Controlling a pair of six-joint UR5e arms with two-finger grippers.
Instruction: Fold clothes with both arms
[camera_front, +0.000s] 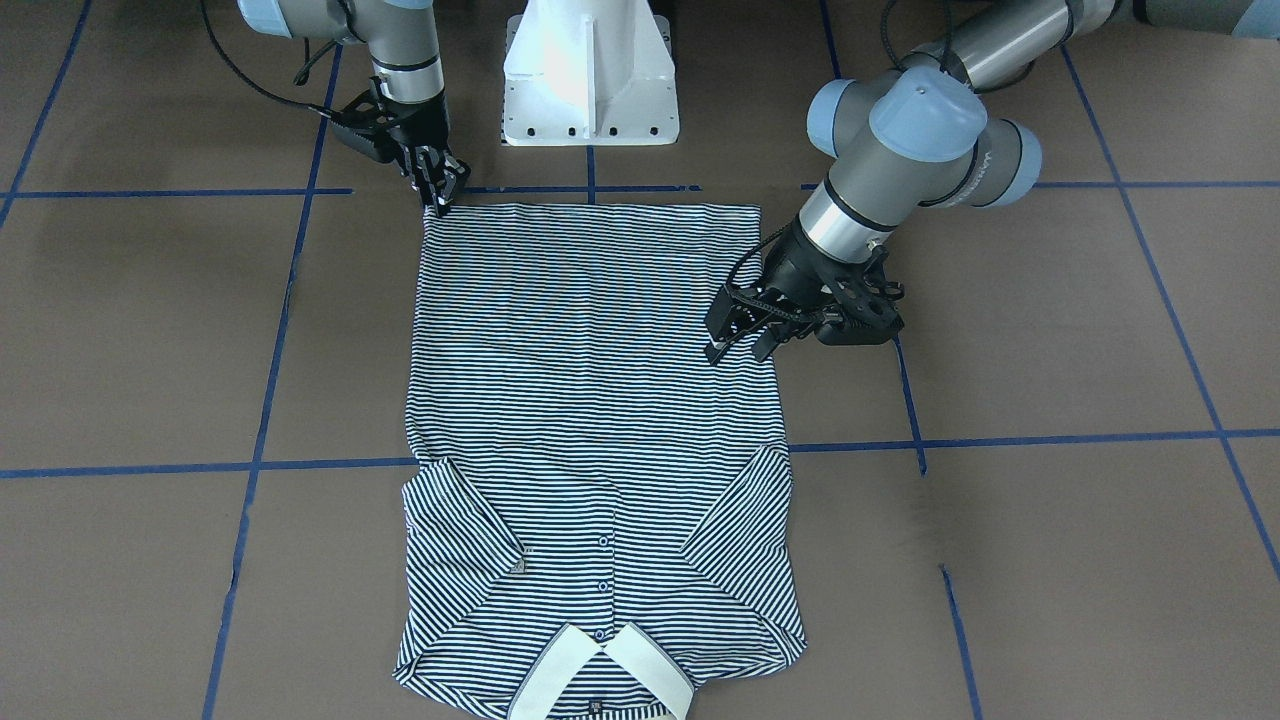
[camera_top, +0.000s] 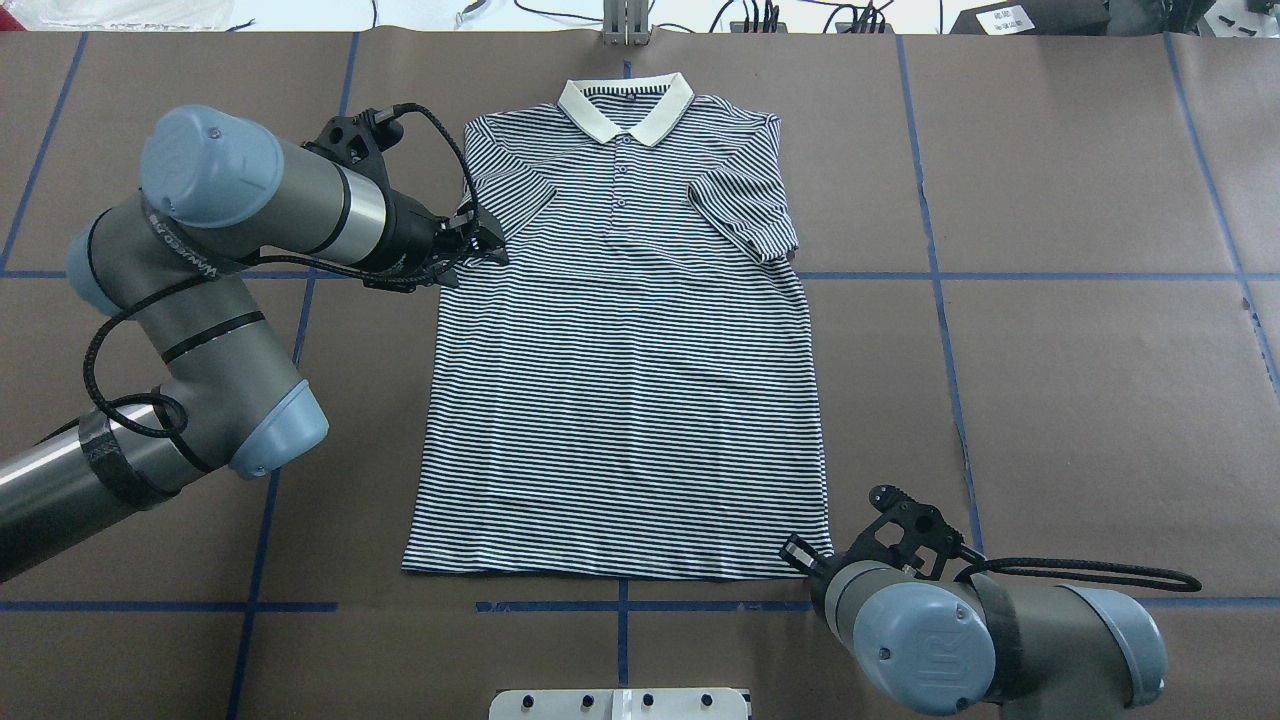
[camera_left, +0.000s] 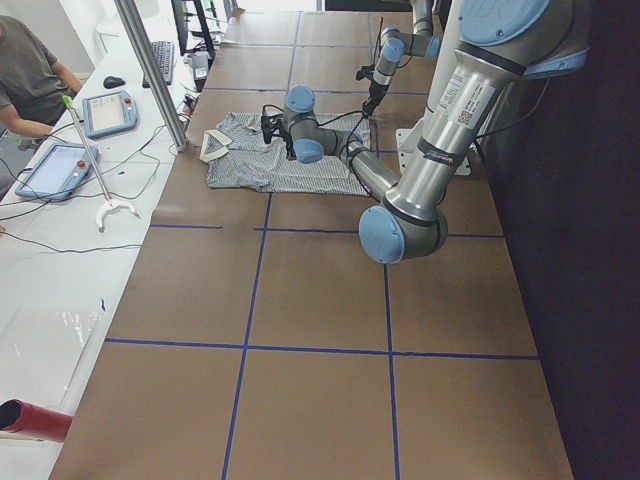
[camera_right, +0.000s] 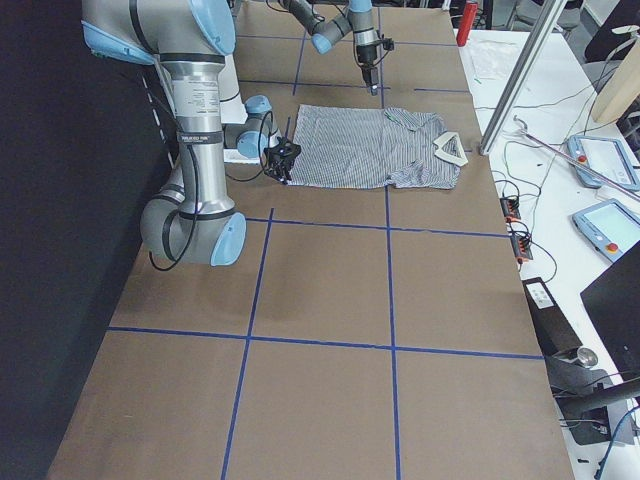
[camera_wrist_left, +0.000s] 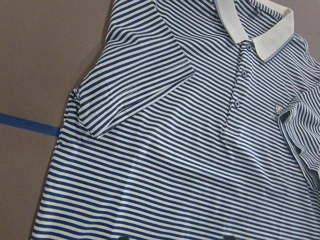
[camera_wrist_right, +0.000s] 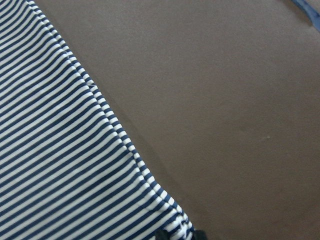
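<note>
The striped polo shirt (camera_top: 620, 380) lies flat and face up on the brown table, its cream collar (camera_top: 625, 105) at the far side and both sleeves folded in. My left gripper (camera_front: 738, 345) is open and empty, hovering over the shirt's side edge just below the folded sleeve; it also shows in the overhead view (camera_top: 487, 245). Its wrist view shows the shirt (camera_wrist_left: 200, 150) but no fingers. My right gripper (camera_front: 440, 203) stands at the hem corner near the base, with its fingertips (camera_wrist_right: 161, 235) closing on that corner of the shirt (camera_wrist_right: 60, 165).
The white pedestal base (camera_front: 590, 80) stands just behind the hem. Blue tape lines (camera_front: 1000, 440) cross the brown table cover. A metal pole (camera_left: 150, 70), tablets and a seated operator (camera_left: 30, 70) are beyond the collar side of the table.
</note>
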